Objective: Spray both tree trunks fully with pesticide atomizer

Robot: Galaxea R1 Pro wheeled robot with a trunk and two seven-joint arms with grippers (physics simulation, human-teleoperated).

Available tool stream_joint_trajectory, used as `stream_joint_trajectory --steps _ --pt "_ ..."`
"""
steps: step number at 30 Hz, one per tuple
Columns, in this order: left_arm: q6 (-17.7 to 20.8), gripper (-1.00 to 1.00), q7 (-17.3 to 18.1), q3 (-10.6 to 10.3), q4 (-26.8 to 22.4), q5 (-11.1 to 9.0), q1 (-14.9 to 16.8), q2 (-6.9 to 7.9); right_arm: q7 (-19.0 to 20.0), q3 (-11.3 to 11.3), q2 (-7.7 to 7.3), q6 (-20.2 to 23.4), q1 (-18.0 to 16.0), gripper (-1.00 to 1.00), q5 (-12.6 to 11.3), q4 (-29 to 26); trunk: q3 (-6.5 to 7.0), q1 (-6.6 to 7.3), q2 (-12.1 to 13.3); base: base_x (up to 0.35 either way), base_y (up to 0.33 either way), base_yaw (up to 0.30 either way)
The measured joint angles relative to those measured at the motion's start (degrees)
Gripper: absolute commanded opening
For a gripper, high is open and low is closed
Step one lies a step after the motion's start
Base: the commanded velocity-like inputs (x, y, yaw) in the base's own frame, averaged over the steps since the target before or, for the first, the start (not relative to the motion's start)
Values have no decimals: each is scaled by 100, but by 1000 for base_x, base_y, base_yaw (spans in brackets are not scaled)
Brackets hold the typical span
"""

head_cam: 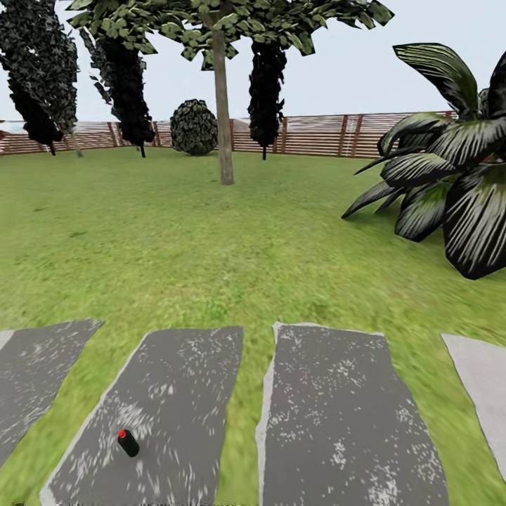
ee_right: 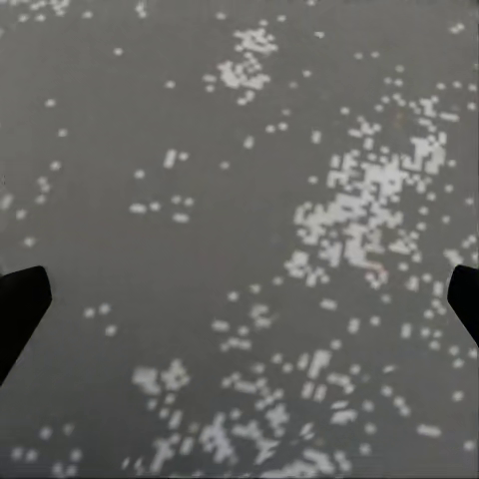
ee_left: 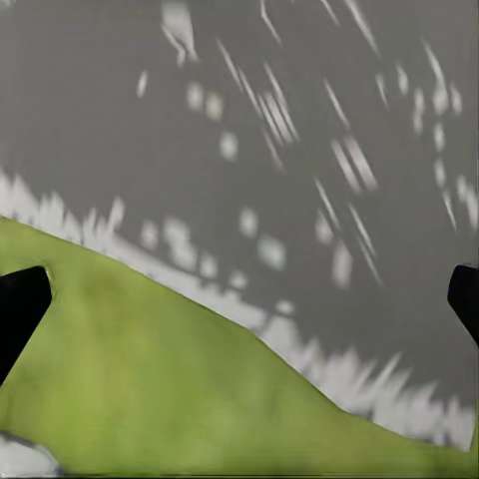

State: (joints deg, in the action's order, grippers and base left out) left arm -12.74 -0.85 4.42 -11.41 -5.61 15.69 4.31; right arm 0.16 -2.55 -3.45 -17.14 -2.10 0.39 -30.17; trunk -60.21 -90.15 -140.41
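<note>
On paving slab (head_cam: 176,393) atomizer (head_cam: 128,443) lies; tree trunk (head_cam: 223,105) beyond. Both jaws released, wrist views.

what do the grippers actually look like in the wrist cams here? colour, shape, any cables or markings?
Little shows. In the left wrist view, the left gripper appears as two plain black fingertips at the frame's edges, blunt and angular. The right gripper looks the same: matte black fingertips, no markings, cables or pads visible. The arms themselves can't be described from these frames.
</note>
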Motion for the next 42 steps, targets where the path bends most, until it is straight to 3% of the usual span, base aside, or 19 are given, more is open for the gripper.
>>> stream_joint_trajectory --steps 10,42 --pt "-1 100 0 -7 1 17 0 0 0 -1 1 1 1 100 0 0 -47 0 0 0 -53 268" --pt "1 100 1 -10 1 35 0 0 -1 -4 1 1 1 100 0 -3 -199 0 0 0 -267 266"
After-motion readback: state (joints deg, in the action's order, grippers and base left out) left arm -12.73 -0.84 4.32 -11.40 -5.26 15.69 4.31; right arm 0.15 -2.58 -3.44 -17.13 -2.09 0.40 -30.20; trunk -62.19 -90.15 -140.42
